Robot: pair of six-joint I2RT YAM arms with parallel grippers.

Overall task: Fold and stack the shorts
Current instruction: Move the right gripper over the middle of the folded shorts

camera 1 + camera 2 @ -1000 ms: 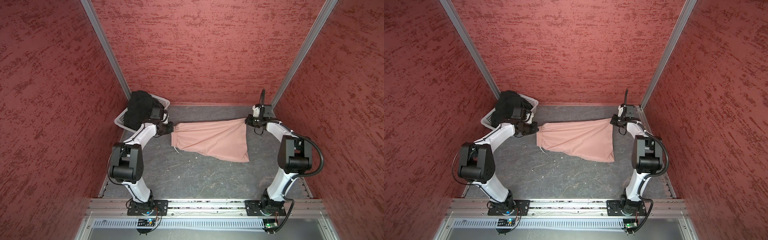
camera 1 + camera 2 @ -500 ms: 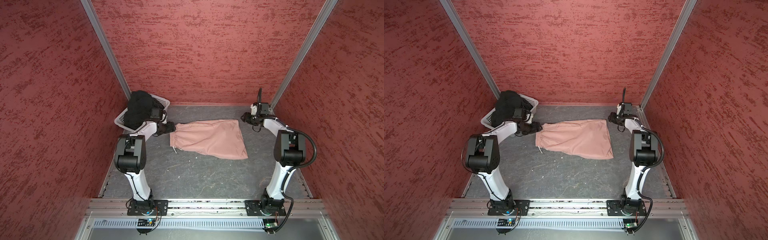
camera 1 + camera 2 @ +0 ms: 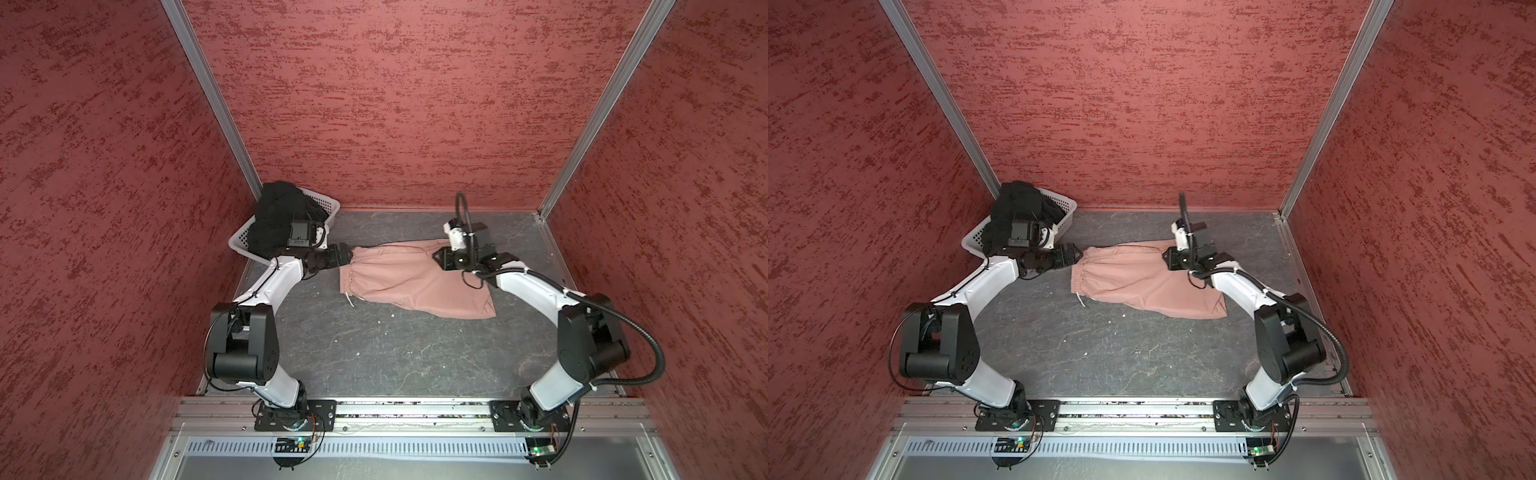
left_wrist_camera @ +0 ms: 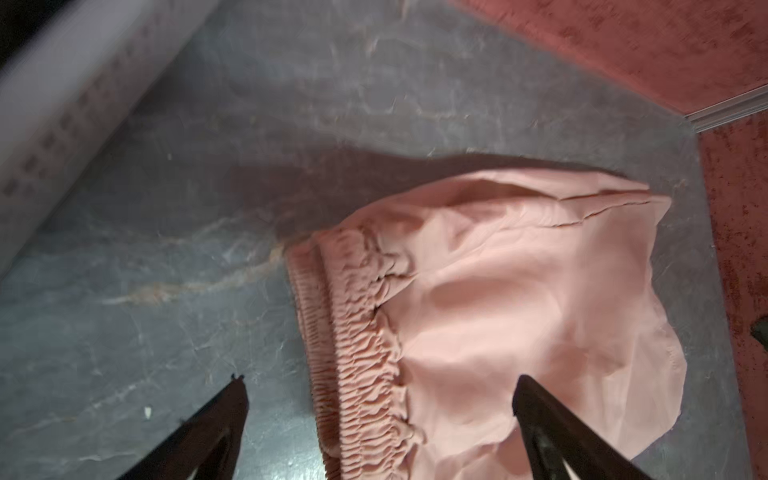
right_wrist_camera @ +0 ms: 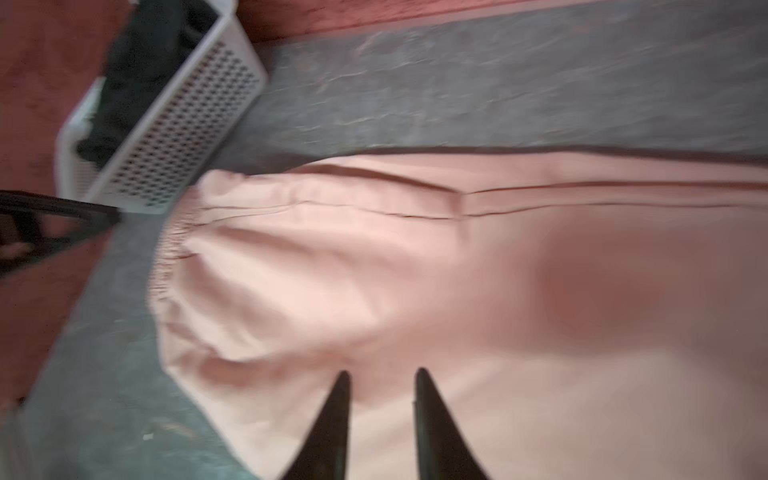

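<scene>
A white perforated basket (image 3: 328, 204) sits in the far-left corner of the grey desk (image 3: 395, 353), with the black shorts (image 3: 276, 212) heaped inside it. Just beside the basket, the left end effector (image 3: 348, 258) hangs with its fingers (image 4: 224, 419) spread wide at the far end of the gathered waistband (image 4: 353, 332), gripping nothing. The dusty-pink shorts (image 3: 411, 278) lie spread flat across the far half of the desk, waistband toward the left edge, leg hems toward the right edge, and a pale drawstring (image 3: 349, 298) trailing off the near end of the waistband. The right end effector (image 3: 439, 257) is over the middle of the shorts. Its fingers (image 5: 338, 415) are drawn close with a slim gap between them. The blurred wrist view does not show whether they pinch the cloth.
</scene>
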